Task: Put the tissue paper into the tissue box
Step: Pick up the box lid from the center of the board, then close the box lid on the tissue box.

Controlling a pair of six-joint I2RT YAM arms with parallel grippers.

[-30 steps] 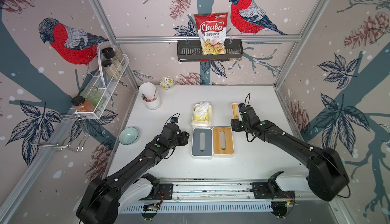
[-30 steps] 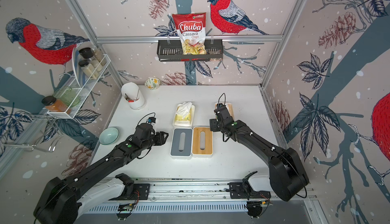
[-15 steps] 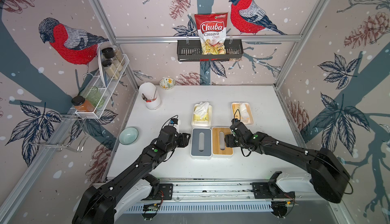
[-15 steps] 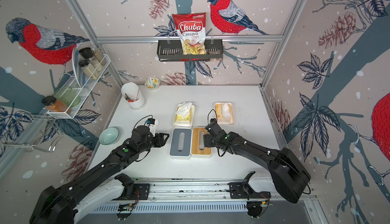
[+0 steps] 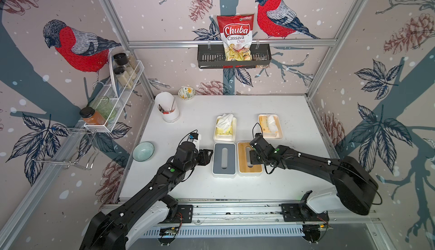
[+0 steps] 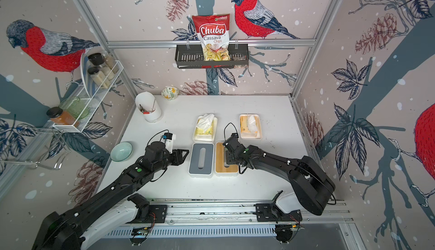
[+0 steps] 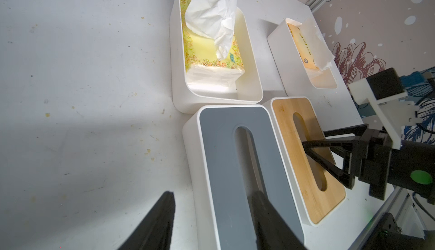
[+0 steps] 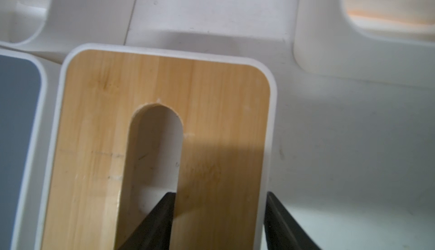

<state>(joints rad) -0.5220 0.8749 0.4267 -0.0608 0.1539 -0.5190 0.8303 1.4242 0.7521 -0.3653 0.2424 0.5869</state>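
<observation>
The right gripper [image 8: 221, 193] has left the right box [image 5: 280, 128], where it was a second ago, and now stands over the wooden lid [image 5: 242, 159]; its jaws have narrowed, one tip inside the slot and the other at the outer edge, and they appear to pinch the strip between; I judge that the filling is finished on this side and that the lid comes next. The left gripper [image 5: 209, 154] has hardly moved; it waits just beside the grey lid [image 5: 217, 159], jaws half open and holding nothing. Both lids lie on the counter [image 5: 259, 103], so both boxes are uncovered; the right box holds an orange tissue pack [image 5: 263, 125] with one sheet pulled up; the left box [image 5: 224, 139] holds a yellow tissue pack [image 5: 221, 132], also with a sheet standing out.
</observation>
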